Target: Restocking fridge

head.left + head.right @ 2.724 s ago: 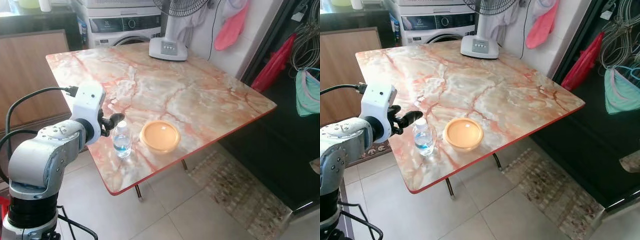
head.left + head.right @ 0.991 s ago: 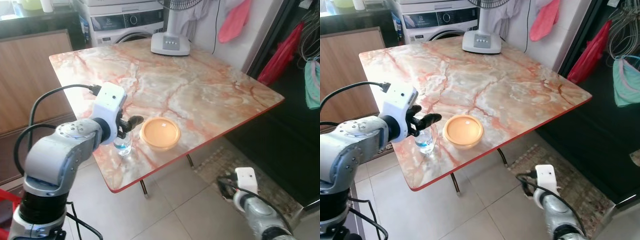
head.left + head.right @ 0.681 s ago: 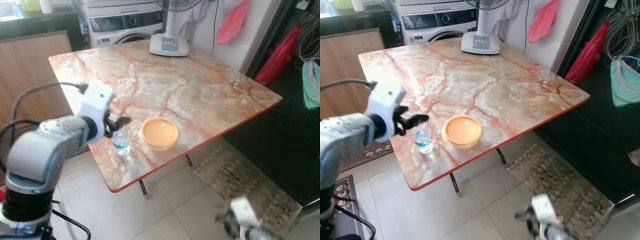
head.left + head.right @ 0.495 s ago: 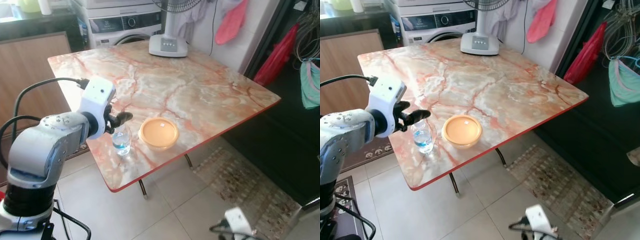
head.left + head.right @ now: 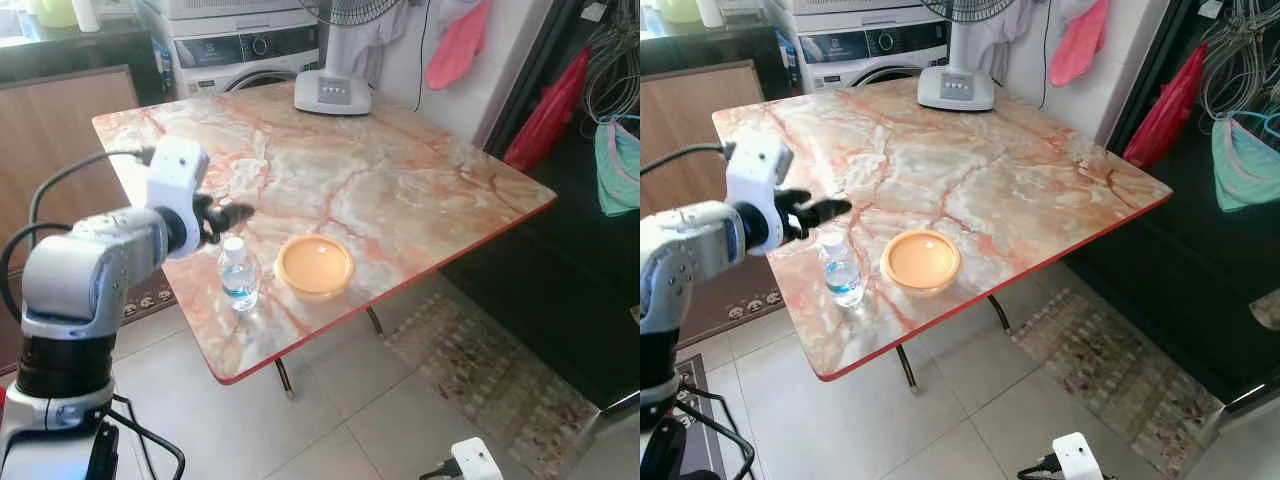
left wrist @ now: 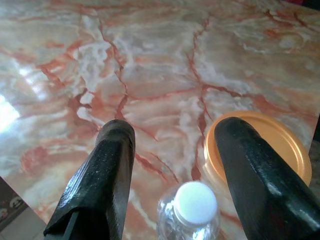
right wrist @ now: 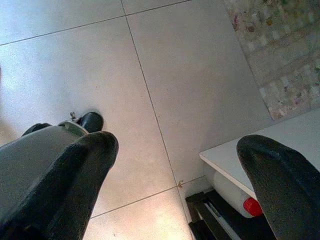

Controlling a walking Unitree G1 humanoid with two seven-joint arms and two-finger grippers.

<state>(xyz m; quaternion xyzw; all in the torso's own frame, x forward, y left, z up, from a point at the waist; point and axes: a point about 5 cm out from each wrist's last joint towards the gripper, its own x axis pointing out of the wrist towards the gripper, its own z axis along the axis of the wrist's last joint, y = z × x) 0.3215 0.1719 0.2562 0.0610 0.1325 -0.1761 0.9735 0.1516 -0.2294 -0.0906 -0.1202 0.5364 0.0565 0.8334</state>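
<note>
A home's laundry or utility corner — a front-loading washing machine (image 5: pixel 245 52) stands behind the far edge of a marble-patterned folding table (image 5: pixel 400 190), a pedestal fan (image 5: pixel 333 85) rests at its far corner, clothes (image 5: pixel 453 45) hang on the wall, and a patterned rug (image 5: pixel 480 380) lies on the tiled floor (image 5: pixel 200 400).

You see a counter (image 5: pixel 400 190) of pink-orange marble veined red, a clear bottle (image 5: pixel 238 275) with a white cap and blue label, a pale orange bowl (image 5: pixel 314 266), and pale grey floor tiles (image 7: pixel 190 75).
</note>
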